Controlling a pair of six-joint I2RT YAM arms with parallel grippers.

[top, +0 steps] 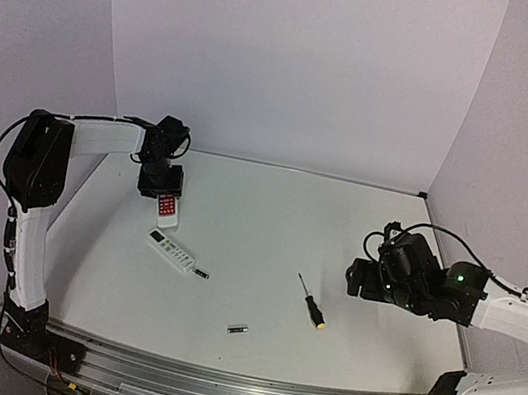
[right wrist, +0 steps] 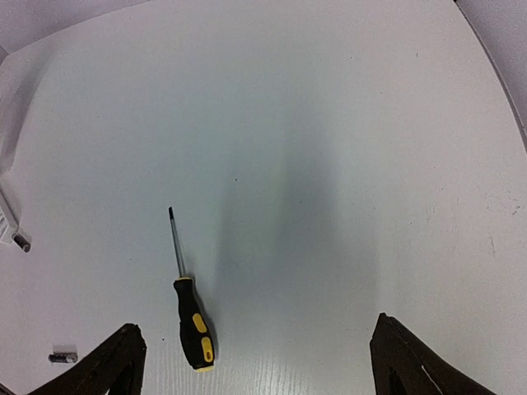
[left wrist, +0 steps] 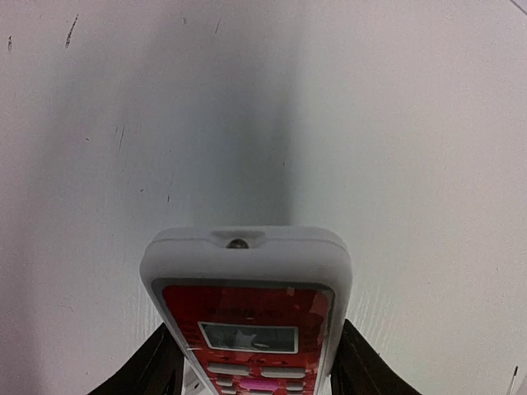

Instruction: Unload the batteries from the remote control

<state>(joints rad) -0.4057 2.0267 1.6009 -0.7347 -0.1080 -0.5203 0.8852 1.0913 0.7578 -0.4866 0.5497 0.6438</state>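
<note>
My left gripper (top: 161,187) is shut on a remote control (top: 168,208) with a red face and white body, held by its sides above the table's far left. In the left wrist view the remote (left wrist: 247,296) fills the gap between the black fingers (left wrist: 142,370). One battery (top: 202,273) lies by the end of a white remote (top: 171,251) on the table. Another battery (top: 238,329) lies nearer the front; the right wrist view also shows this battery (right wrist: 62,357). My right gripper (top: 359,275) hovers open and empty at the right, a little right of the screwdriver (right wrist: 188,317).
A black-and-yellow-handled screwdriver (top: 310,302) lies in the middle right of the table. White walls enclose the back and sides. The metal rail (top: 232,390) runs along the near edge between the arm bases.
</note>
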